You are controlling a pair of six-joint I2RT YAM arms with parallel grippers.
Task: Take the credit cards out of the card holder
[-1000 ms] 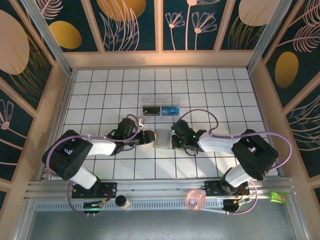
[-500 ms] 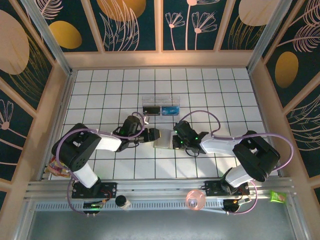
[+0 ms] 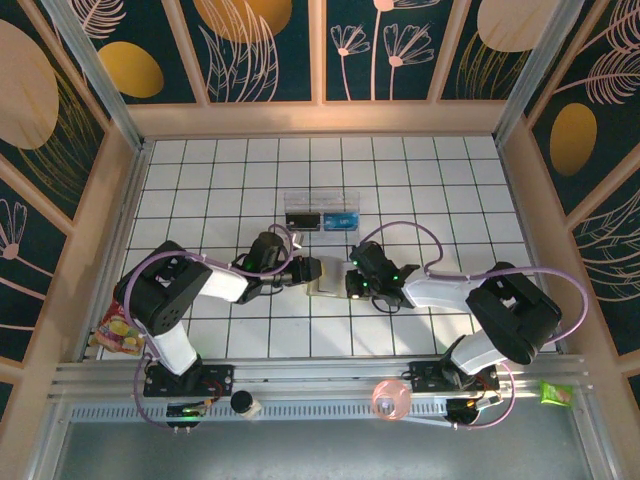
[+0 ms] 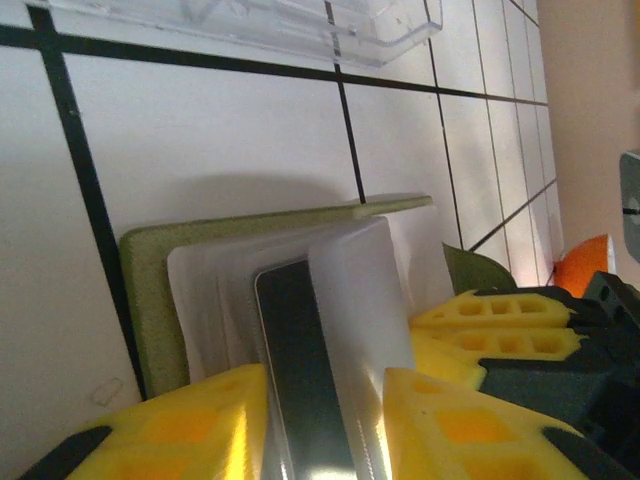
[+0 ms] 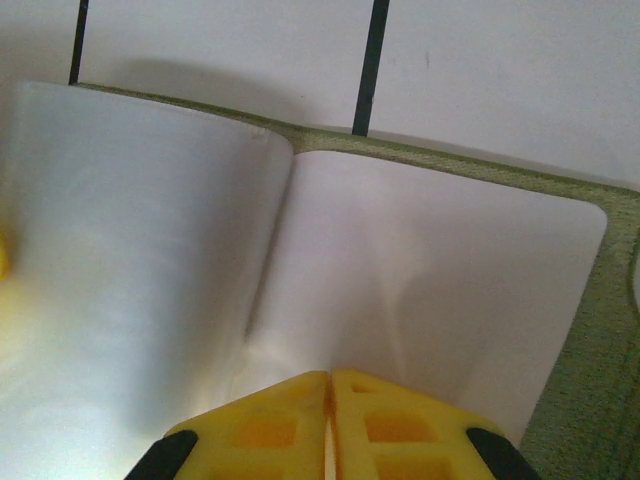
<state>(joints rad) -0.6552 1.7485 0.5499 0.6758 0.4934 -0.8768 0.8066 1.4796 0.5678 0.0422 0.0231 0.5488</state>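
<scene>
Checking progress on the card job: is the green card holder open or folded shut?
Open. The card holder lies spread, cream inside showing with its center crease visible.

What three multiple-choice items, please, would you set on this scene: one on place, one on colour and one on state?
1. Where does the card holder lie?
A. between the left tool and the right tool
B. inside a drawer
C. on a plate

2. What colour is its outside?
A. red
B. olive green
C. blue

3. How is it?
A. folded shut
B. rolled up
C. open

Key: 1 A, the top view shows it flanked by both tools. 2 B, its green border shows in both wrist views. 3 C, its cream inside is exposed.
</scene>
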